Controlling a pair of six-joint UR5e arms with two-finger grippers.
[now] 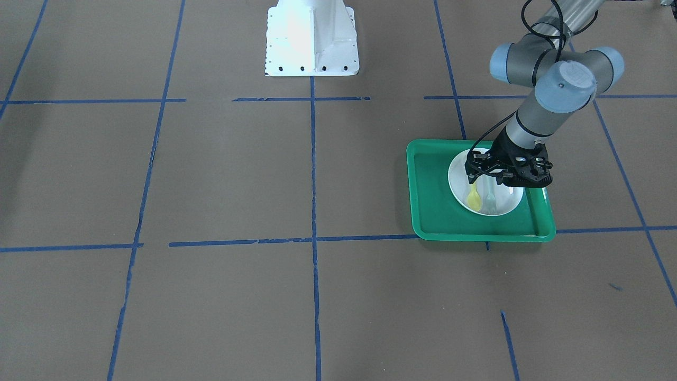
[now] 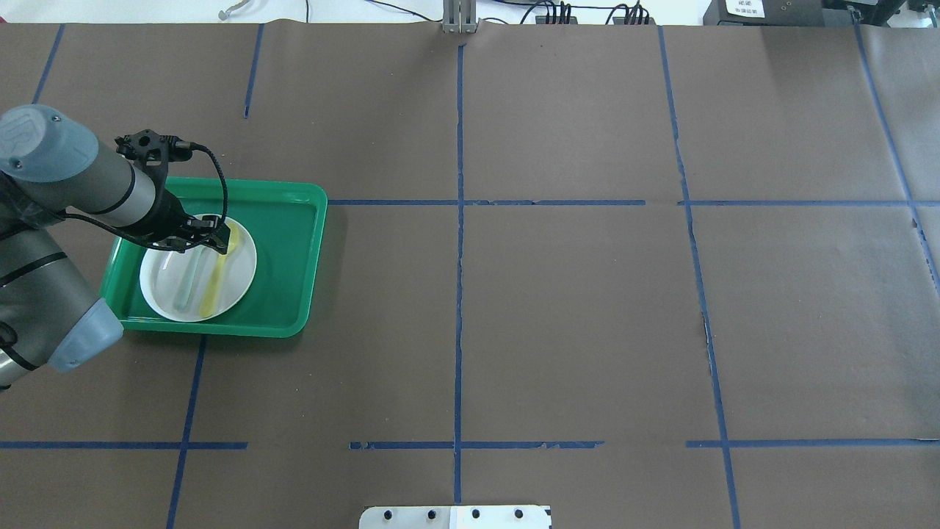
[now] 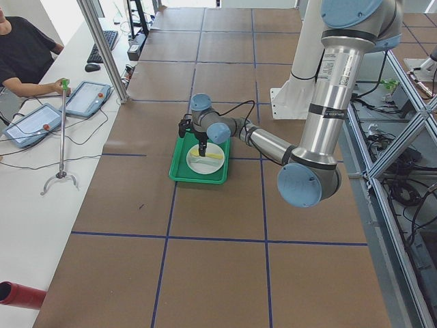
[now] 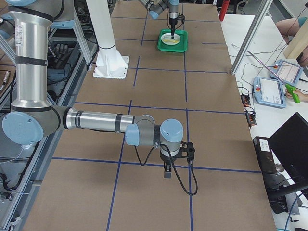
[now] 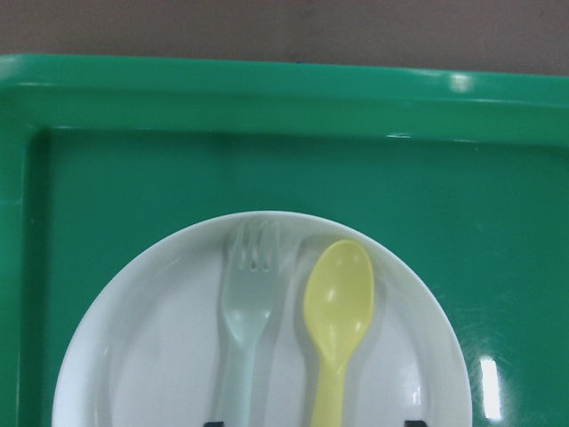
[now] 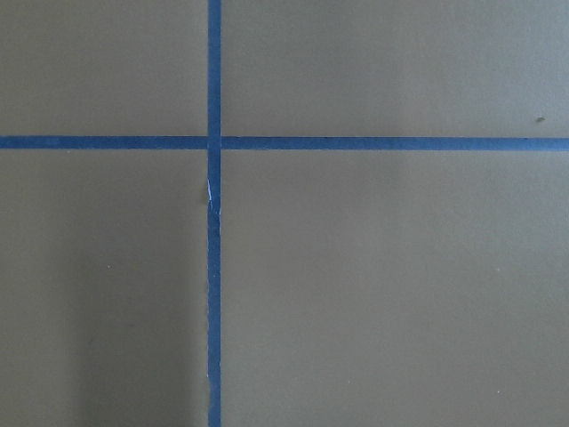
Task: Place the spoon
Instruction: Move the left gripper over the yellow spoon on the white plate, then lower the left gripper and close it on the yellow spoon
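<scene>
Though slim, 1 yellow spoon point(image 5: 338, 302) (oval bowl) on plate point(image 5: 151, 356)

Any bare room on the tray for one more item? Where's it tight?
Free: the tray floor between the plate and the rim toward table centre, plus the strip along the rim far from the robot. Crowded: the plate, with fork and spoon side by side and the left gripper open above them.

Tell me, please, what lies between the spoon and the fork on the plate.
Only a narrow strip of bare white plate; the spoon and fork lie apart, as the left wrist view shows.
</scene>
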